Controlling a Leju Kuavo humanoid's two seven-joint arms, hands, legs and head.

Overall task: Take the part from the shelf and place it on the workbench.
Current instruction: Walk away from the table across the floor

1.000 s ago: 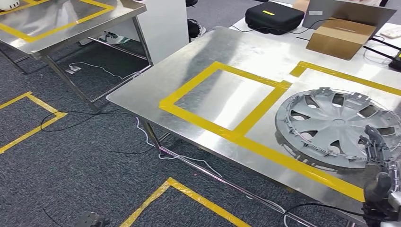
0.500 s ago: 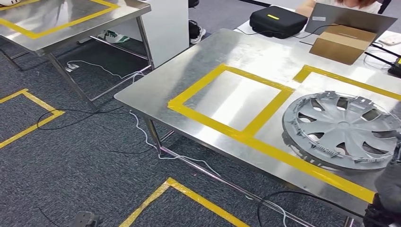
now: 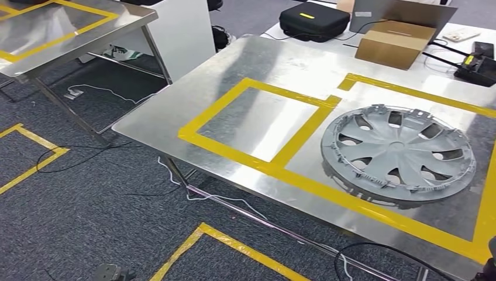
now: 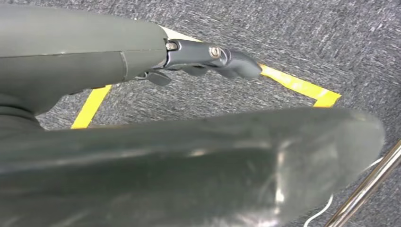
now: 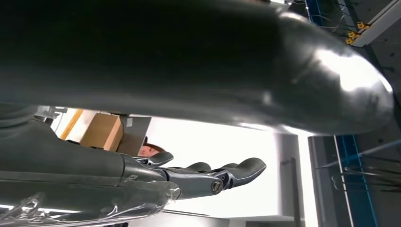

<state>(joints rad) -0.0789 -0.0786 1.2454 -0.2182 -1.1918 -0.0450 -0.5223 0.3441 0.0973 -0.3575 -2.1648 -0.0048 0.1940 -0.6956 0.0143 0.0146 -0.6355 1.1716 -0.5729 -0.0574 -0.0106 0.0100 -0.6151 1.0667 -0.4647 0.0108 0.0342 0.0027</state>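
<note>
The grey plastic wheel cover lies flat inside the yellow tape rectangle near the steel desk's front right corner. My left robot hand and right robot hand are both released, fingers extended, grasping nothing.

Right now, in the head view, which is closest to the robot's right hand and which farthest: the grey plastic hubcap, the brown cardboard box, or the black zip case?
From the right hand, low at the head view's right edge:
1. Grey plastic hubcap, on the near table inside the yellow tape.
2. Brown cardboard box, at the table's far side.
3. Black zip case, beyond and leftward.
</note>
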